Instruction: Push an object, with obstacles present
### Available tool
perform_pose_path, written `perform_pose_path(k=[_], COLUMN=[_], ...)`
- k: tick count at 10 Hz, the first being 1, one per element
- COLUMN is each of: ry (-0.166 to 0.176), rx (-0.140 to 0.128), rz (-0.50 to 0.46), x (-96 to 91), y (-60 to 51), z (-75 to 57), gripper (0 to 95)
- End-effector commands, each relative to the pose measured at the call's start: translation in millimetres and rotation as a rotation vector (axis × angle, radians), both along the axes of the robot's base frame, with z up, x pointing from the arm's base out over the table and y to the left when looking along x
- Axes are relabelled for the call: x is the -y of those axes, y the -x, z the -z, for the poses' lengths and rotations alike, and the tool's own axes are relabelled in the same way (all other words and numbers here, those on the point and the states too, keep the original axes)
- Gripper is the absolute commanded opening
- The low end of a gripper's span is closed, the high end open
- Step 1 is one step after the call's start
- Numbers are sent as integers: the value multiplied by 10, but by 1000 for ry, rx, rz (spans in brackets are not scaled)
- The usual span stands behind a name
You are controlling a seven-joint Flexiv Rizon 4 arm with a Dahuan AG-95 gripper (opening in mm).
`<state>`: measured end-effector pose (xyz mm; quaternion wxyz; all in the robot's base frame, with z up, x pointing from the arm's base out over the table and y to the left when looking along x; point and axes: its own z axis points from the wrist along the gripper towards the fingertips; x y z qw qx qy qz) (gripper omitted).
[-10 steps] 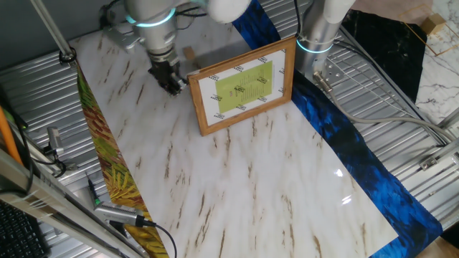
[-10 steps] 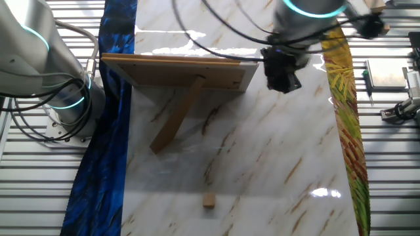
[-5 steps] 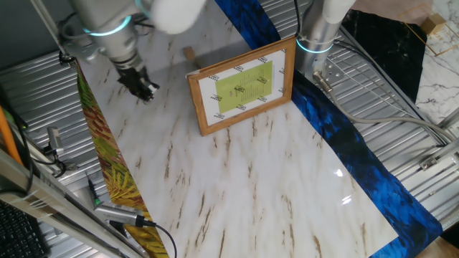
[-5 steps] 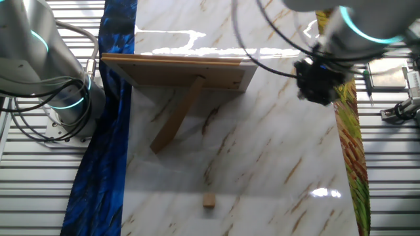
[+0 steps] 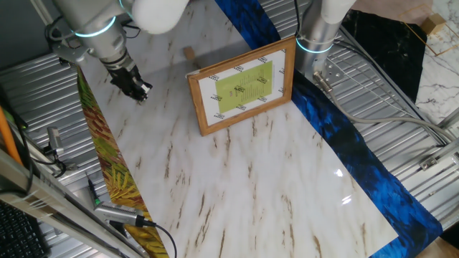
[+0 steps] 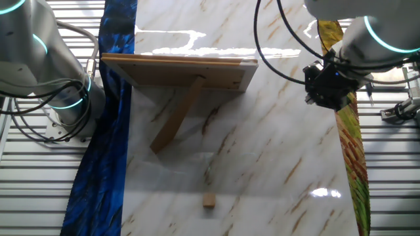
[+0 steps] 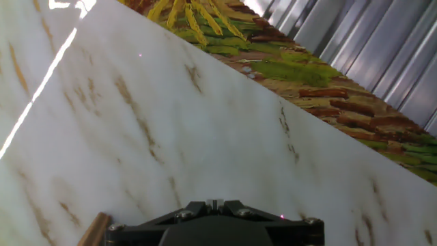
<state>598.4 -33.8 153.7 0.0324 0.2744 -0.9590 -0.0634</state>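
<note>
The end effector (image 5: 140,92) hovers well apart from the block (image 5: 190,54); its opening possibly narrow, unclear.

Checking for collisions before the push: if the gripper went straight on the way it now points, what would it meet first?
Most likely the bare marble tabletop near its edge with the leaf-patterned strip. The gripper points down there; neither block nor picture frame lies in that line.

One fixed view sits high, looking down at the picture frame's (image 5: 241,87) printed front. The other fixed view looks down from the opposite side, at the frame's back and prop leg. Both cover the whole marble surface (image 5: 244,186). Hand view is close, low over the surface edge by the leaf-print strip (image 7: 287,68).
</note>
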Motion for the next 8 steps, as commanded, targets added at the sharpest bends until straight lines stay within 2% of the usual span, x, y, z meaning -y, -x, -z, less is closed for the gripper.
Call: perform_pose_path(k=[1, 3, 4, 5, 6, 8], ry=[14, 10, 6, -3, -21, -33], rx=[-9, -10, -14, -14, -16, -23], rz=[32, 0, -10, -25, -30, -44], x=[-4, 12, 80, 201, 367, 603], y=[-35, -20, 37, 134, 285, 623], z=[7, -9, -46, -61, -41, 22], gripper=[0, 0, 0, 0, 0, 0])
